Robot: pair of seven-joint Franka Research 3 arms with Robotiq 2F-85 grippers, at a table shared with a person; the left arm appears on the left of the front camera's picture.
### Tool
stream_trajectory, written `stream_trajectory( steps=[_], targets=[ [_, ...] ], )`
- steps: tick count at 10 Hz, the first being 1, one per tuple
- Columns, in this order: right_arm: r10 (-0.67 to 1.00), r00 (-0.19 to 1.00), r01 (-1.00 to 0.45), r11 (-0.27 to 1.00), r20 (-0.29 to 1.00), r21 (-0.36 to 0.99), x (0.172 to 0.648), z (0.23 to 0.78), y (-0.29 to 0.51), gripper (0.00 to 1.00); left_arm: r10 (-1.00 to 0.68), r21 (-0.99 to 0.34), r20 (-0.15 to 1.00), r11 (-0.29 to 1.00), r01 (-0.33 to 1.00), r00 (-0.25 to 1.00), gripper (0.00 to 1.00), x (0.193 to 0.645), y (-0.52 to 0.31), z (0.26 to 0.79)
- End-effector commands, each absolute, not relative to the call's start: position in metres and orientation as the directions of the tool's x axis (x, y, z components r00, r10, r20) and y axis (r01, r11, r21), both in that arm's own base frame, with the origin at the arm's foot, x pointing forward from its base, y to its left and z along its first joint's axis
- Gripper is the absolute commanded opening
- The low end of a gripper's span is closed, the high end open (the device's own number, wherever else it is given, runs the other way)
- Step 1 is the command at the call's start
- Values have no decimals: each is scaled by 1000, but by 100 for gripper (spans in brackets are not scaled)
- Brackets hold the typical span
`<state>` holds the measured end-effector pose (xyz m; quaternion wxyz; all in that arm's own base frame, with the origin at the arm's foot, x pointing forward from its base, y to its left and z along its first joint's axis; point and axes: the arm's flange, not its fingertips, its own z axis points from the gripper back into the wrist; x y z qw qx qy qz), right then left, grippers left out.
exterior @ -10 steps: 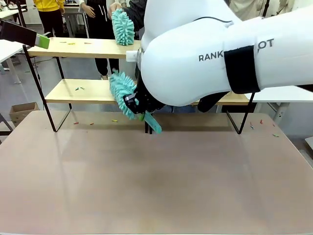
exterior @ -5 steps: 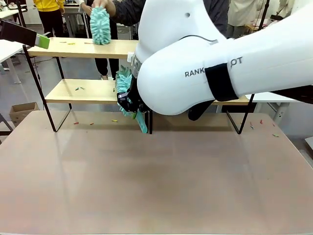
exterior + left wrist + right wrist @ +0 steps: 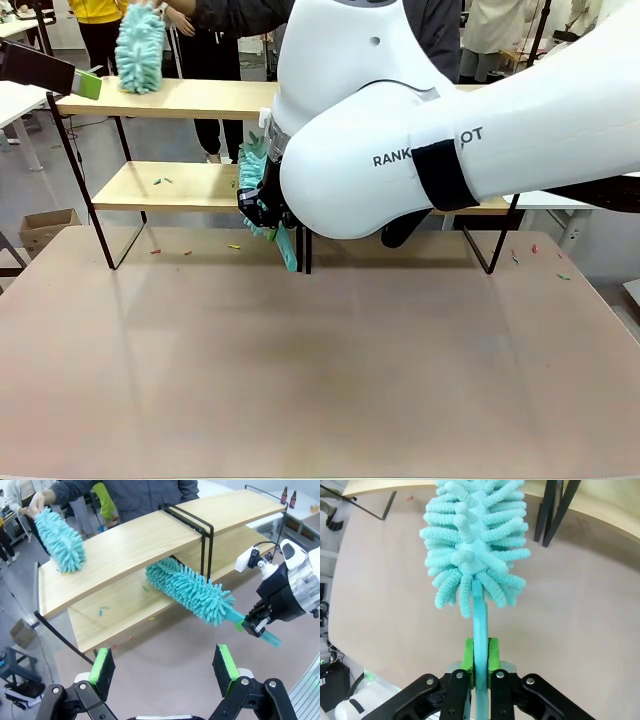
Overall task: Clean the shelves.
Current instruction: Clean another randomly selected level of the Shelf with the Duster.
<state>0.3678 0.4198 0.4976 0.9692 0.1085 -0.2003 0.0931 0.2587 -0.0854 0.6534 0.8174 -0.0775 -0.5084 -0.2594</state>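
right gripper [image 3: 251, 626] clamped on duster [image 3: 187, 587] handle | head slants upper-left into shelves [image 3: 125, 545] | left gripper [image 3: 165, 666] wide, empty, farther

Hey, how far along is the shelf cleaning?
Midway. Done: the top board near the middle looks bare. In hand: the right gripper, shut on a teal duster, is at the lower board; a person's hand dusts the top's end. Left: coloured scraps on the lower board and table.

My right end effector [image 3: 480, 652], at the middle of the shelves [image 3: 180, 98], is clamped on a duster handle [image 3: 480, 615]; my left end effector [image 3: 165, 667] hangs spread off their left end.
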Motion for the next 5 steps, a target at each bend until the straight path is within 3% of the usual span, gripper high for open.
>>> stream_trajectory(
  steps=[1, 5],
  targets=[
    [137, 903, -226, 958, 407, 178, 367, 499, 419, 12, -344, 135, 872, 853, 504, 348, 100, 259, -85, 653],
    [105, 897, -202, 962, 430, 186, 380, 497, 435, 12, -344, 135, 872, 853, 504, 348, 100, 259, -85, 653]
  ],
)
